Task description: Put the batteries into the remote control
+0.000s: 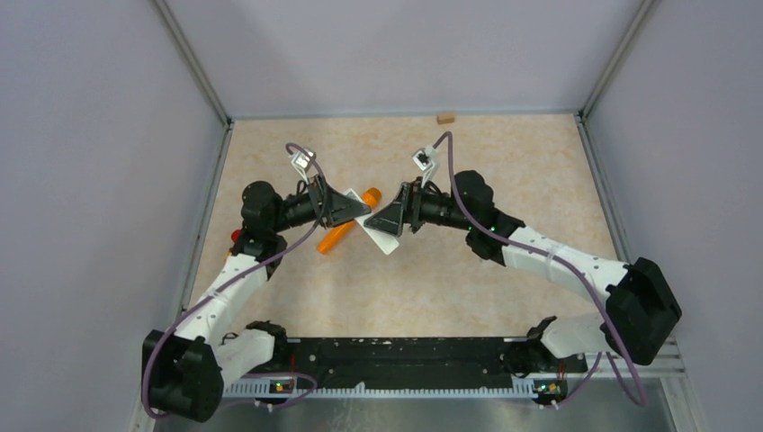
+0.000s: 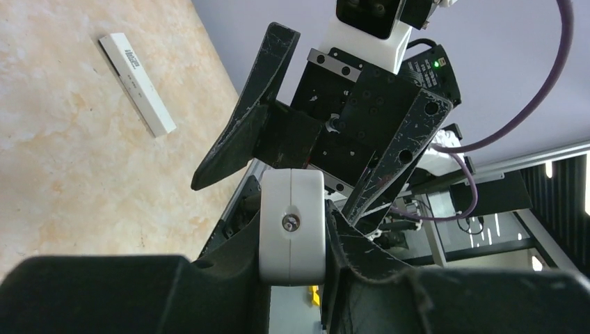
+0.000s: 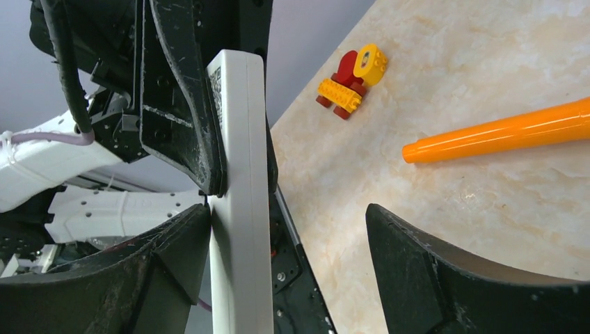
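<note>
Left gripper (image 1: pixel 360 212) and right gripper (image 1: pixel 385 220) are seen tip to tip above the table (image 1: pixel 504 162), the white remote control (image 1: pixel 387 243) between them. At the left wrist it is shown clamped in the left jaws; at the right wrist, the right jaws are spread wide beside it.

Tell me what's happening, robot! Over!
Left gripper shut on remote. Right gripper open beside it. No batteries in sight. Orange tube lies on the table below, nothing blocking.
</note>
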You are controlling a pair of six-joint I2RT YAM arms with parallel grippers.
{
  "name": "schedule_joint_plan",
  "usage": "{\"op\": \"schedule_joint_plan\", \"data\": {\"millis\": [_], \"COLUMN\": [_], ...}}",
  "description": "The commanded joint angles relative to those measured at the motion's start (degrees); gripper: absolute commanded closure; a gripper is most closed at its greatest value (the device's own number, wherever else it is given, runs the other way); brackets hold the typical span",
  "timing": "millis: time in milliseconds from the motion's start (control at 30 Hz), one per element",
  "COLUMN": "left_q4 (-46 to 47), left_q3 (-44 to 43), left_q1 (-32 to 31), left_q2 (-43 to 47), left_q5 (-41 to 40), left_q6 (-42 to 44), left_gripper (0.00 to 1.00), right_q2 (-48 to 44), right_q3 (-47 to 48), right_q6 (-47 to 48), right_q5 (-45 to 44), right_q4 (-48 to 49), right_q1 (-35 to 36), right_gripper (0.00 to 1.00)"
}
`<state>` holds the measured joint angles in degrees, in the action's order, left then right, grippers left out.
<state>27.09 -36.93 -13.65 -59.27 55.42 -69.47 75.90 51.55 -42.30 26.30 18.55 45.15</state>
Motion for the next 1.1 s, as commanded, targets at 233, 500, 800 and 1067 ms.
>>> {"op": "schedule_joint_plan", "data": {"millis": [233,500,800,1067], "left_q4": [1.1,0.4,-1.9,-2.8], "left_q3": [-3.7,-5.0,-5.9,-5.0], "left_q1": [1.1,1.3,1.3,1.3], "left_q2": [2.3,2.4,4.1,5.2], "left_q5": [4.3,9.1,14.0,12.8], "left_q6": [2.6,4.9,10.2,11.1], "left_gripper": [1.0,1.0,1.0,1.0], "right_q2": [-2.6,-1.0,1.5,5.3], "right_q3": [2.0,4.5,7.4,8.5], "right_q6": [4.9,9.6,13.2,7.4], "right_q5": [4.3,15.3,25.4,18.5], "right_q4": [-2.1,-4.7,-7.1,-1.1], "right_q1": [-0.1,-0.2,-0.2,0.2], "right_gripper": [0.18,0.31,0.38,0.72]}}
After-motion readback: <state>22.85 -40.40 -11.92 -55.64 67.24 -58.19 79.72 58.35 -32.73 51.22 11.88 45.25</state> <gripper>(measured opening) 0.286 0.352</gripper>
